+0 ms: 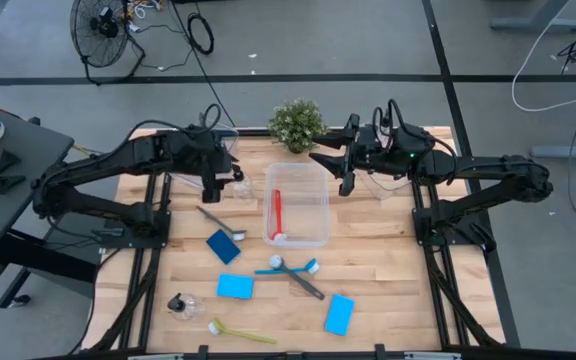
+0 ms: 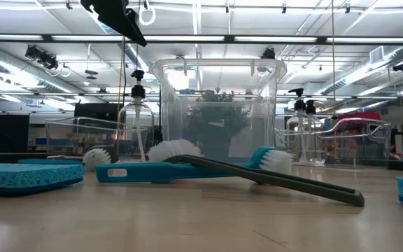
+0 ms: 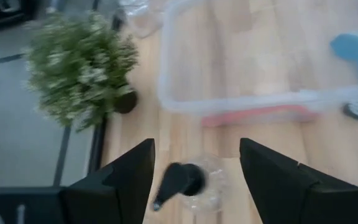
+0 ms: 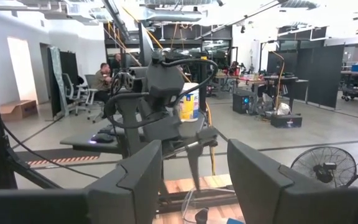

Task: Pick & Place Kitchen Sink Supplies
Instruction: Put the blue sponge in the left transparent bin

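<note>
My left gripper (image 3: 194, 148) (image 1: 213, 188) is open and points down over a small clear bottle with a black pump top (image 3: 187, 182) (image 1: 240, 187), which stands upright on the table. Its fingers hang on either side of the pump, above it and apart from it. My right gripper (image 4: 194, 152) (image 1: 346, 183) is open and held level above the table at the clear bin's right far corner. A red brush (image 1: 276, 213) lies inside the bin (image 1: 313, 235). Three blue sponges (image 1: 223, 246) (image 1: 235, 287) (image 1: 339, 314) lie flat on the table, as do a grey brush (image 1: 220, 222), a blue brush (image 1: 288, 267), a dark brush (image 1: 306, 283) and a yellow-green brush (image 1: 240, 332).
A green potted plant (image 1: 296, 122) stands at the far edge between the arms. Another pump bottle (image 1: 181, 305) lies near the left near corner, and more clear bottles (image 2: 303, 133) stand by the right arm. A person (image 4: 107, 74) sits in the room beyond the table.
</note>
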Controlling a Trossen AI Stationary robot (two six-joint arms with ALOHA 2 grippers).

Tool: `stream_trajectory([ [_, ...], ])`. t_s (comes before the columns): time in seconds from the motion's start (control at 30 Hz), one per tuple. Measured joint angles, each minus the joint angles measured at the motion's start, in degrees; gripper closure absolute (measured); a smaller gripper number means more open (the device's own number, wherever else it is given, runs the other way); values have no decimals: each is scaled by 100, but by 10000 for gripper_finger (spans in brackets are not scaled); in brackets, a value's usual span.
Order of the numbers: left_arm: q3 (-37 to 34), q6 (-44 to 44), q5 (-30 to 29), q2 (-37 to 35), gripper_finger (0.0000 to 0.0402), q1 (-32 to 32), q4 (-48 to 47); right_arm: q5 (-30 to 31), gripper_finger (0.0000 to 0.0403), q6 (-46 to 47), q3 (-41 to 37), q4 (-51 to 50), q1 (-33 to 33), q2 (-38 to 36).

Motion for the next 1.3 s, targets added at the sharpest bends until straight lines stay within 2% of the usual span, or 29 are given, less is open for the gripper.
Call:
stream_trajectory([
  [0.43, 2, 0, 500, 2, 163, -1127, -98, 0, 218, 0, 0, -39, 0, -1],
  [0.87, 2, -299, 510, 17, 163, -2015, -1075, 2, 218, 0, 0, -137, 0, -2],
  [1.07, 2, -528, 746, 17, 163, -2452, -1361, 2, 218, -1, 0, -137, 0, -2],
  [1.3, -12, -626, 621, 89, 163, -2853, -1692, 2, 218, -2, 0, -139, 0, -2],
])
